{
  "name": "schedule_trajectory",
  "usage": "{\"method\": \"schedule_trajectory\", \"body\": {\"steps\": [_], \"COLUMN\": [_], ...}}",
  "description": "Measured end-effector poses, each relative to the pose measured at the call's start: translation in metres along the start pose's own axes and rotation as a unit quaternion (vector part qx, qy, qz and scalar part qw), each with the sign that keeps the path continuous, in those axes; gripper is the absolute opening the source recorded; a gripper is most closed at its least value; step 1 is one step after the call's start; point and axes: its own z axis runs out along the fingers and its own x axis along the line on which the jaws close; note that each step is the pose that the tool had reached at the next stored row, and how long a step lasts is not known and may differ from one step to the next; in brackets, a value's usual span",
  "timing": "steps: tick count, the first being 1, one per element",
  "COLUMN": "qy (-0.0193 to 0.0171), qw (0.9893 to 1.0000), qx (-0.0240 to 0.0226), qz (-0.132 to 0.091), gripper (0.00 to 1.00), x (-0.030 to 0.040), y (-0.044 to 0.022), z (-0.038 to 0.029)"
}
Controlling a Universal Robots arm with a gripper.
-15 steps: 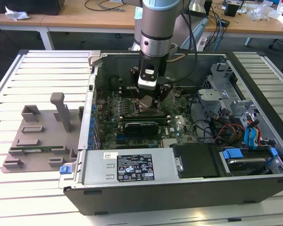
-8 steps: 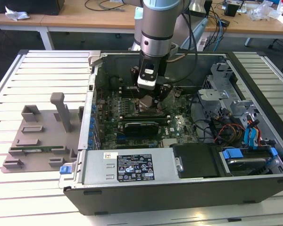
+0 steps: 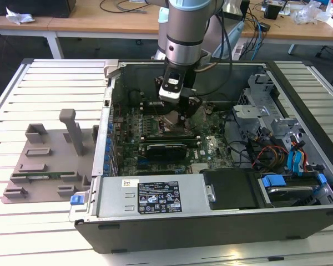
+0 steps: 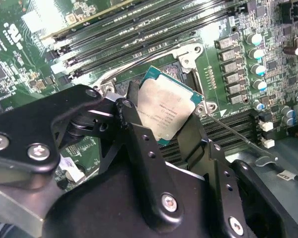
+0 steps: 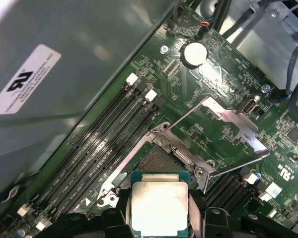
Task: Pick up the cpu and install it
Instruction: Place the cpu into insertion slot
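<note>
Pinches flat square silver-grey metal cpu [image 5: 159, 206] in black tool [image 4: 161, 118] over open dark motherboard socket [image 5: 156, 159]; grey plastic holder tray [image 3: 44, 160] at 9 o'clock of case [image 3: 211, 224], exterior view's left.

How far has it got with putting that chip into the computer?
Picking up looks done: the gripper is shut on the cpu, gripping it by two opposite edges. In hand: the chip hangs close above the open socket, whose metal load frame stands lifted. Left: the cpu is not yet seated in the socket.
</note>
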Motion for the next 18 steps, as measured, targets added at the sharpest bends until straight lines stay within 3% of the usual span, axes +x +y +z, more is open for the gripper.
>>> {"method": "schedule_trajectory", "body": {"steps": [5, 7, 10, 14, 15, 18], "qy": [0.0011, 0.0026, 0.0045, 0.0061, 0.0072, 0.0088], "qw": [0.9998, 0.999, 0.9969, 0.9944, 0.9925, 0.9892], "qx": [0.0009, 0.0017, 0.0029, 0.0039, 0.0044, 0.0052], "qz": [0.021, 0.045, 0.078, 0.105, 0.122, 0.146], "gripper": [0.55, 0.55, 0.55, 0.55, 0.55, 0.55], "x": [0.0, 0.0, 0.0, 0.0001, 0.0001, 0.0001], "y": [0.0, 0.0001, 0.0001, 0.0002, 0.0002, 0.0002], "z": [0.0004, 0.0008, 0.0016, 0.0022, 0.0027, 0.0034]}}
